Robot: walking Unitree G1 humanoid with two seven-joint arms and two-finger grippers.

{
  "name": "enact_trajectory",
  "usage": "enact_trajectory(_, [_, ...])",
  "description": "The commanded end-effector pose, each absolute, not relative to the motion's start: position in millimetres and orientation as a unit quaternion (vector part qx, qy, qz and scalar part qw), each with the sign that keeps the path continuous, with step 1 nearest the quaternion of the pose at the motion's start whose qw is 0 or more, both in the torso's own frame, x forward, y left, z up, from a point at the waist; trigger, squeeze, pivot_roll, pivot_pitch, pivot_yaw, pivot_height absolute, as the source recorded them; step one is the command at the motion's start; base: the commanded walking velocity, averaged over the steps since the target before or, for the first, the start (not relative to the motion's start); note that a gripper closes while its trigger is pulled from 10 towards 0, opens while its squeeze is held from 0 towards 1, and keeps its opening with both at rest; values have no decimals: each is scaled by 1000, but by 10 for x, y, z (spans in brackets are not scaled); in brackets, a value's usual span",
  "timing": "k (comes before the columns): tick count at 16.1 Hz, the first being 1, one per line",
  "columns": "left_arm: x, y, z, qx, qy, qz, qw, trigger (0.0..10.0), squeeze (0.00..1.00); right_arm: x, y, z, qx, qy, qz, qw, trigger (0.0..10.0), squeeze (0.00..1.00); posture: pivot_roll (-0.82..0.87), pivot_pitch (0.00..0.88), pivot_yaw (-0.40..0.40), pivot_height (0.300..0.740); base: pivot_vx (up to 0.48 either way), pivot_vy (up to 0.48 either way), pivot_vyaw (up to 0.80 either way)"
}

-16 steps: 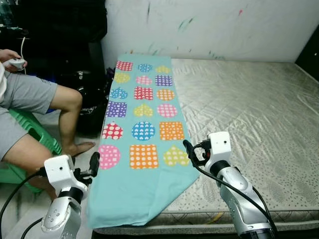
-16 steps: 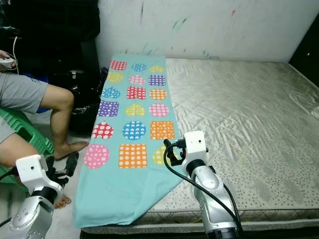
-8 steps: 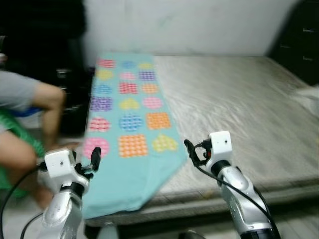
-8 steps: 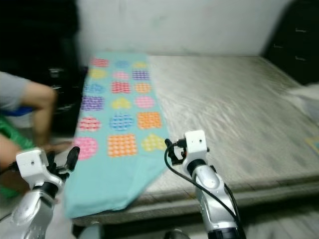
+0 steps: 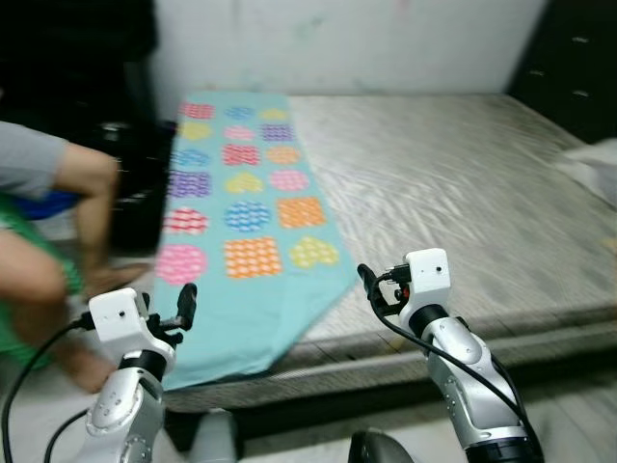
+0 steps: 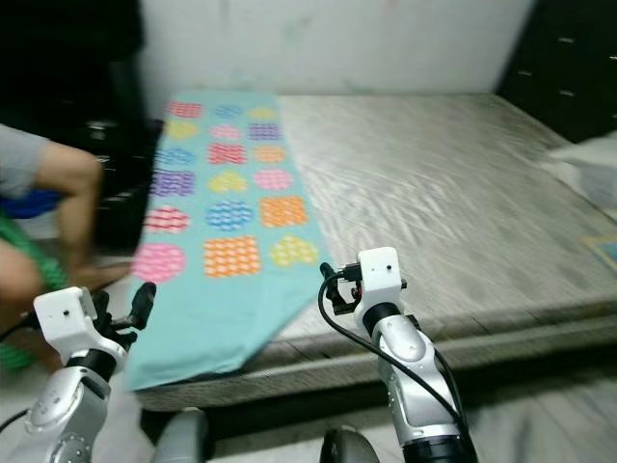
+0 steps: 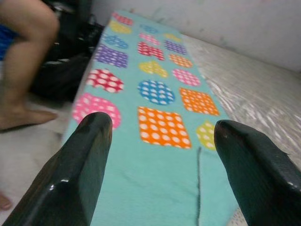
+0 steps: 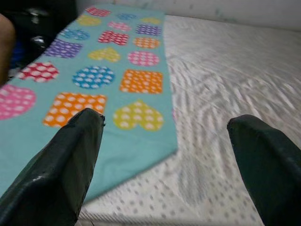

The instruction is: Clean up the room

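two silver arms are seen, each topped by a white boxy wrist block and trailed by looping black cables; the left gripper (image 5: 185, 301) and right gripper (image 5: 367, 284) are formed of glossy black fingers.

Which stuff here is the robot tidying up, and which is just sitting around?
For the job:
- the teal blanket with dotted shapes, lying along the mattress's left side
- the mattress it lies on
- the left gripper and right gripper, both open, empty, held before the bed

Just there:
- a seated person's leg
- something white at the right edge, too blurred to name
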State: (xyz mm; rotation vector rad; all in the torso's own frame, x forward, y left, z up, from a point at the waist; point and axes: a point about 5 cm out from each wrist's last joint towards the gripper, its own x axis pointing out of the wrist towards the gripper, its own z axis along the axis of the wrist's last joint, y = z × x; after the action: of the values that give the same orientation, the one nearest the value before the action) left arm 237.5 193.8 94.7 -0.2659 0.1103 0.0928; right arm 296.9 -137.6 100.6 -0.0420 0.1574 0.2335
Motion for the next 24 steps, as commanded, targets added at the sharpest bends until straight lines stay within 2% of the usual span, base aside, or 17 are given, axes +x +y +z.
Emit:
enact_trajectory(1, [2402,1932,984,-130,47,49,989,10000,0,2995,-1377,1046,-25,71,121,990,10000,0,-5,34,-51,596,0,0,0])
enact_trajectory(11, [2419,1896,1048,-140,23,32,989,10000,0,3024,-1333,1065,-24,60,142,988,10000,0,0,19,-60,596,0,0,0])
enact_trajectory(17, [2435,1882,1079,-141,16,22,990,10000,0,3042,-1236,1115,-27,45,164,985,10000,0,2,30,-49,596,284,0,0])
enact_trajectory(24, [2425,1878,1071,-141,23,20,990,10000,0,3081,-1365,1152,-36,31,133,990,10000,0,-1,47,-41,596,288,0,0])
